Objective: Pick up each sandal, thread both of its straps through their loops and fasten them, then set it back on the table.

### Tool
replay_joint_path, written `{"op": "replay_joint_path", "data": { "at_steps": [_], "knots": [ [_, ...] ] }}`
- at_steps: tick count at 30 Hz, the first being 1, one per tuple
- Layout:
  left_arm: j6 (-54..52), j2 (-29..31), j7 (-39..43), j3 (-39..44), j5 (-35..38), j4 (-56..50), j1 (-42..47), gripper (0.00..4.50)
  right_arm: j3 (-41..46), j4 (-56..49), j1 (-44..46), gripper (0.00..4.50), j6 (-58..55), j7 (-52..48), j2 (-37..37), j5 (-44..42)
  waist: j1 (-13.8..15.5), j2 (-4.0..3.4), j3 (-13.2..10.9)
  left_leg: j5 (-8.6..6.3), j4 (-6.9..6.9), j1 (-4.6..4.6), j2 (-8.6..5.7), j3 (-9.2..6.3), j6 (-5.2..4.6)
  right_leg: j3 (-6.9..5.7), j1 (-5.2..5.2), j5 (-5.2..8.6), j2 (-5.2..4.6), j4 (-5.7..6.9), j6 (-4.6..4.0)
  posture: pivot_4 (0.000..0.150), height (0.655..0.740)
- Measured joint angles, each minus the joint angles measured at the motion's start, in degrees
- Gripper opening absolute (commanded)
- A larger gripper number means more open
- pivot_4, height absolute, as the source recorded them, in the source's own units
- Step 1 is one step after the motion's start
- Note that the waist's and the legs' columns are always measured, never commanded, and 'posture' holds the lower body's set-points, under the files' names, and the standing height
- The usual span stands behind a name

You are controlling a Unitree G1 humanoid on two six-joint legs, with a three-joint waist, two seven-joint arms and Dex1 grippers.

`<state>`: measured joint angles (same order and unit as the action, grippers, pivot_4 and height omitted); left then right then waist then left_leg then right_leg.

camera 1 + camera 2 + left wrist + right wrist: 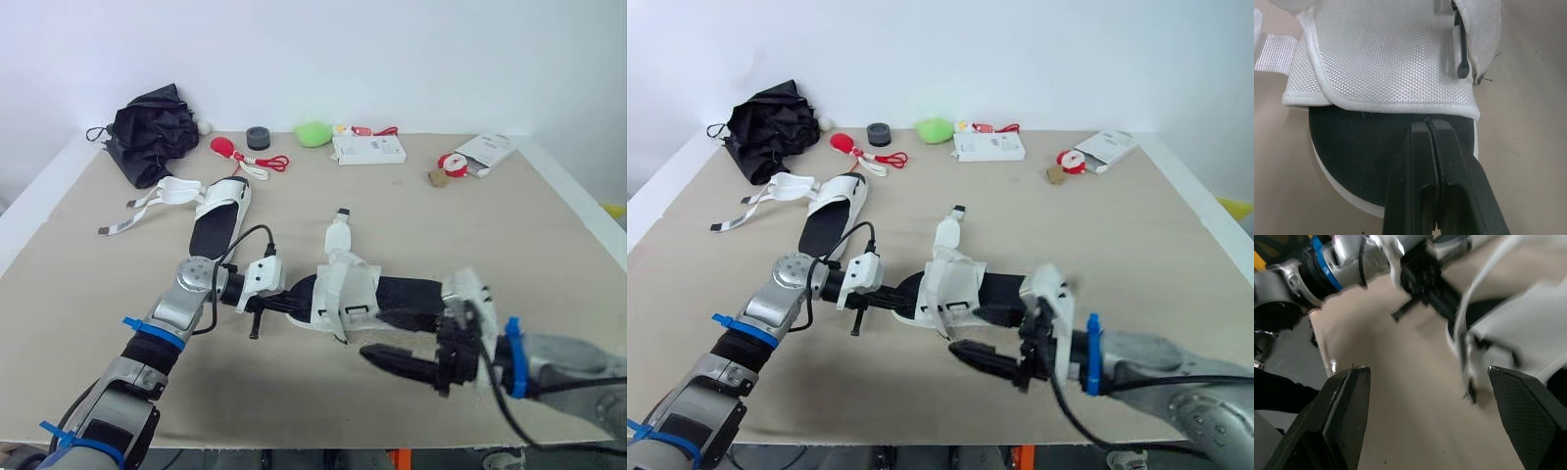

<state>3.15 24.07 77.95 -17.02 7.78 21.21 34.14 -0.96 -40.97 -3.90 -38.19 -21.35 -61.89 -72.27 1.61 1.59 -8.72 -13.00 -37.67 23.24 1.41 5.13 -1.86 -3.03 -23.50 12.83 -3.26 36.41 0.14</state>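
One sandal (358, 292) with a black sole and white straps lies in the middle of the table, one strap (338, 235) stretched away from me. My left gripper (279, 305) is shut, its tips resting on the black insole (1352, 147) at the toe end, just under the white mesh strap (1386, 54). My right gripper (392, 341) is open beside the heel end, on the near side; its fingers (1347, 401) stand wide apart with nothing between them. A second sandal (220, 217) lies at the far left with its straps (147, 204) loose.
Along the back edge lie a black umbrella (152, 132), a red item (227, 148), a black roll (258, 137), a green object (313, 133), a white box (368, 149) and a packet (485, 152). The table's front edge (294, 436) runs just below my arms.
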Motion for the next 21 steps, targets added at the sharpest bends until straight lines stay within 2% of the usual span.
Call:
{"op": "replay_joint_path", "data": {
  "at_steps": [5, 11, 14, 18, 21],
  "knots": [
    [-0.71, 0.11, 0.12, -0.13, 0.03, -0.59, -0.18, 0.00, -7.63, 1.44, 3.38, 4.13, -2.68, 5.27, 8.00, 13.43, 0.01, 0.03, 0.03, -0.09, 0.02, 0.08, 0.00, -0.01, -0.06, -0.07, 0.00, 0.01, 0.02, -0.13, 0.02, 0.150, 0.7400],
    [-0.86, 0.25, 0.13, -0.16, 0.03, -0.39, -0.09, 0.00, -8.47, 4.10, 6.06, 4.13, -6.24, 5.37, 13.76, 19.34, -0.02, 0.03, 0.04, -0.07, -0.02, 0.06, 0.01, -0.02, -0.09, -0.08, 0.03, -0.05, 0.02, -0.14, 0.13, 0.150, 0.7400],
    [-0.83, 0.70, 0.27, -0.14, 0.03, -0.34, -0.02, 0.00, -8.39, 4.42, 7.15, 4.13, -7.97, 5.33, 16.02, 20.22, -0.05, 0.05, 0.07, -0.07, -0.02, 0.03, 0.07, -0.02, -0.09, -0.10, 0.03, -0.05, 0.06, -0.13, 0.13, 0.150, 0.7400],
    [-0.80, 0.85, 0.36, -0.26, 0.02, -0.31, 0.17, 0.00, -7.30, 5.89, 10.17, 4.13, -12.88, 5.08, 20.19, 15.14, -0.12, 0.04, 0.07, -0.06, -0.02, 0.04, 0.14, 0.00, -0.11, -0.15, 0.02, -0.07, 0.07, -0.13, 0.14, 0.150, 0.7400],
    [-0.74, 0.80, 0.49, -0.45, 0.06, -0.40, 0.21, 0.00, -6.38, 5.90, 11.31, 4.13, -15.55, 4.71, 20.54, 13.15, -0.12, 0.04, 0.07, -0.07, -0.02, 0.08, 0.14, 0.00, -0.09, -0.16, 0.02, -0.04, 0.06, -0.14, 0.08, 0.150, 0.7400]
  ]
}}
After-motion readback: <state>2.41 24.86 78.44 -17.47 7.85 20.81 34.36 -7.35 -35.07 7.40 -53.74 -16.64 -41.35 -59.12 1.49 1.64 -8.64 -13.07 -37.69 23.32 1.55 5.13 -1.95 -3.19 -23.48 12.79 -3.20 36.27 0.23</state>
